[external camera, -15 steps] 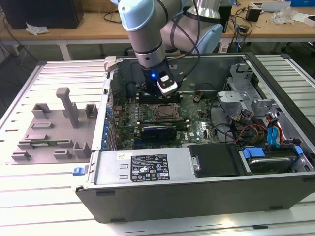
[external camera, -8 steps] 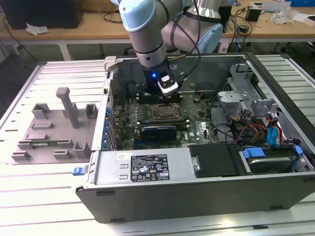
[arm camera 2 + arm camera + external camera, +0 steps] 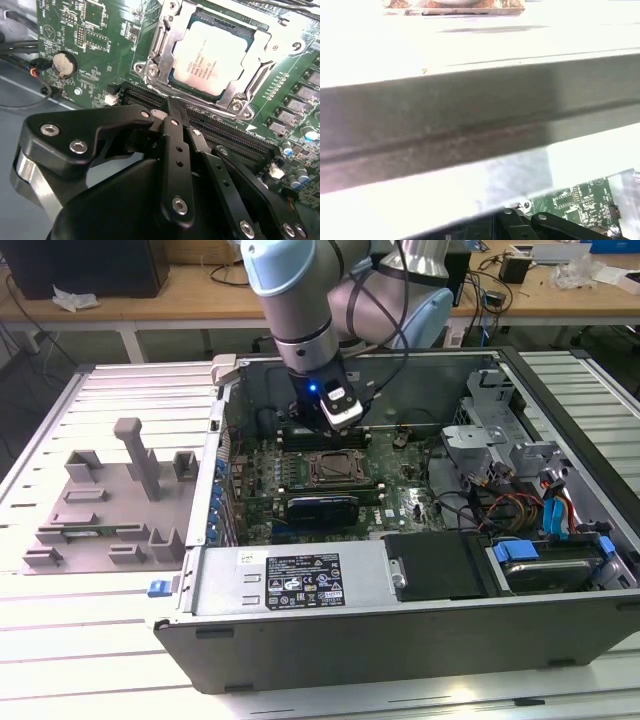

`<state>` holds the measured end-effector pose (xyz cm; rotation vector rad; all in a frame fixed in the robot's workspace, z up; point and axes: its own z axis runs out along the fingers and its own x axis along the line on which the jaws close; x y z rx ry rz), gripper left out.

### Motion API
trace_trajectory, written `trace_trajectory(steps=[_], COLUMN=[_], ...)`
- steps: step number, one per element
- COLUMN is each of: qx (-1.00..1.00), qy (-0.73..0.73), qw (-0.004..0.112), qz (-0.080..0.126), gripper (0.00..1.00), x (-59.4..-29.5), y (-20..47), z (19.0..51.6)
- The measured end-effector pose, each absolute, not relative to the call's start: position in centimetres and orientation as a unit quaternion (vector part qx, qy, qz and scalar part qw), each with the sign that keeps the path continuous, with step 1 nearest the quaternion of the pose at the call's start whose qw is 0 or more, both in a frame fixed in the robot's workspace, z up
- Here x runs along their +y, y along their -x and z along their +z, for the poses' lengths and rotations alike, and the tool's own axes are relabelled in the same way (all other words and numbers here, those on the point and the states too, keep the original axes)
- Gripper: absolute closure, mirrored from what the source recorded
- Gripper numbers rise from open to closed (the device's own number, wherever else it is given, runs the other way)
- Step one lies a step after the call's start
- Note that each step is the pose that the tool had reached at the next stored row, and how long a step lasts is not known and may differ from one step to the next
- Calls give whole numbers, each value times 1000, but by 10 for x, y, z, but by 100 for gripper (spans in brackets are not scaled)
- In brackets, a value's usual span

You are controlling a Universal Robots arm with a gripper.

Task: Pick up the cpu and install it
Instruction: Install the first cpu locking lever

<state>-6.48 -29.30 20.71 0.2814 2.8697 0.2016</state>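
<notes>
Reading from the exterior view's left, with the socket frame (image 3: pixel 336 469) on the motherboard (image 3: pixel 400 502) as the landmark: well to the left of it, outside the open computer case (image 3: pixel 300 585), the grey plastic tray (image 3: pixel 112 502) with upright blocks sits on the slatted table (image 3: pixel 60 640), and no chip is visible on it. Just behind and above the socket frame, the arm's gripper (image 3: pixel 341 412) hangs inside the case, close over the board. In the second wrist view the cpu (image 3: pixel 215 56) already lies flat within the socket frame (image 3: pixel 165 55), its silvery top exposed and its pale rim lined up with the frame's edges. The gripper (image 3: pixel 173 106) is apart from the chip, just beside the socket's near edge, its dark fingers (image 3: pixel 177 145) drawn narrowly together with nothing between them. By my judgement the picking and placing are done: the chip is seated and released. Whether the metal bracket is latched over it I cannot tell. To the right of the socket frame, the drive cage (image 3: pixel 490 435) and cables (image 3: pixel 520 510) look untouched.
</notes>
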Motion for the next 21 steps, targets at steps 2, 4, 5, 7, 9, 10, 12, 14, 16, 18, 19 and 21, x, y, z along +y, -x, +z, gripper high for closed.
trace_trajectory(steps=[2,4,5,7,9,10,12,14,16,18,19,21], qx=[985,986,986,988,989,989,990,991,991,991,991,991], qy=[-96,-96,-95,-93,-92,-92,-91,-91,-91,-91,-91,-91], qw=[126,125,124,121,115,113,104,101,99,98,97,94], qz=[67,60,52,35,24,21,15,14,13,13,13,13], gripper=[89,89,89,89,89,89,89,89,89,89,89,89], x=[-293,-293,-293,-293,-293,-293,-294,-296,-301,-305,-308,-312], y=[65,64,64,63,62,62,61,60,60,60,60,60], z=[210,212,212,213,213,213,213,213,213,213,213,213])
